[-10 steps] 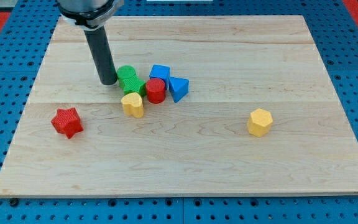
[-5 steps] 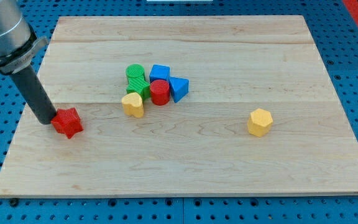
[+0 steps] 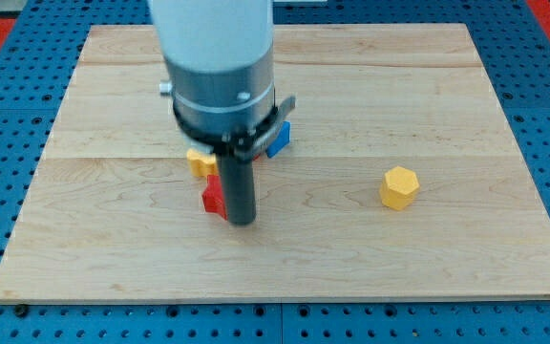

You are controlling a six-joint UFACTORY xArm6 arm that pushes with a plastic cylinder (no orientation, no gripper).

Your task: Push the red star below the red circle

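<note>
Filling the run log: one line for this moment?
tip against red star, star at its left | red circle hidden by arm | yellow block apart, right

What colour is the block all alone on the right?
Yellow, seen plainly in the camera view.

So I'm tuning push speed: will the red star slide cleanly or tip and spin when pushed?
The red star looks squat and flat-bottomed, so it probably slides rather than tips. My tip sits against its right side, hiding much of it. Its points could make it spin on off-centre contact. The smooth wooden board likely offers little grip.
</note>
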